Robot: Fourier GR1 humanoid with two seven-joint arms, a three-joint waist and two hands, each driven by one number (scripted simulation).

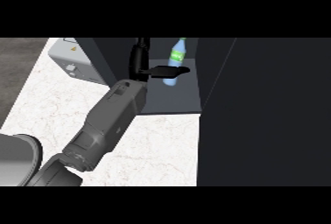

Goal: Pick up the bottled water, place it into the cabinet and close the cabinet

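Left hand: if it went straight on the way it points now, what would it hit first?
The bottled water standing in the cabinet; the left hand overlaps it in view, though contact is unclear.

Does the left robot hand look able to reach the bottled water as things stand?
Very likely yes: the left robot hand is inside the open cabinet, right against the bottled water, with nothing between them.

Bottled water [175, 53]: upright inside dark cabinet [172, 99]. Left robot hand [140, 65]: fingers straight, one crossing the bottle's front. Grey appliance [74, 61]: on white marble bench [158, 148], beside cabinet.
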